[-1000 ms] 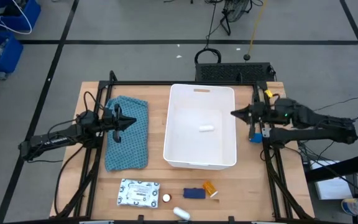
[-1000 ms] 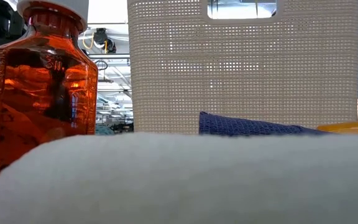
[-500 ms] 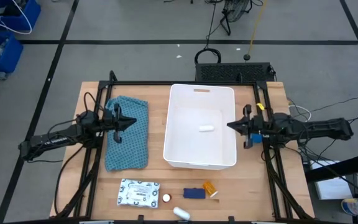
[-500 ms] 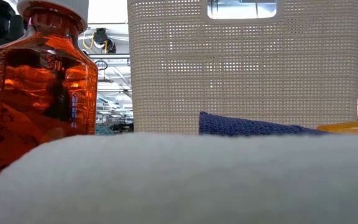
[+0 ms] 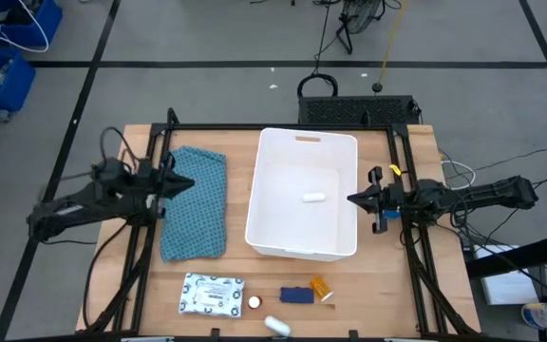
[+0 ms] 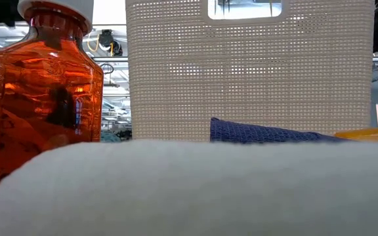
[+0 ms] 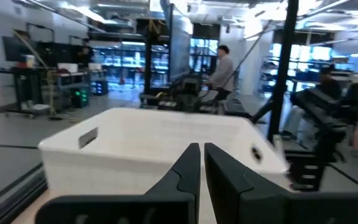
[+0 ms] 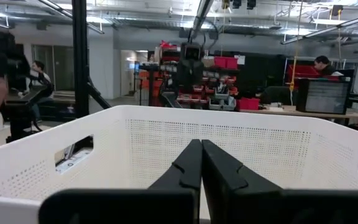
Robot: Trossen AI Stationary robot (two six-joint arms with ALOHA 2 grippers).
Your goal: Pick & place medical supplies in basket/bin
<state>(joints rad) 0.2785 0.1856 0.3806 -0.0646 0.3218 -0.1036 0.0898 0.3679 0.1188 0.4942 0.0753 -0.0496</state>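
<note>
White bin: right gripper closed, empty, touching its side wall; left gripper closed, empty, over teal cloth opposite.

The large white rectangular plastic tub is seen as smooth and matt, its walls finely perforated. A pale wooden tabletop with matt grain is shown. The teal patterned cloth appears soft and woven. The translucent orange plastic pill bottle is rendered glossy.
</note>
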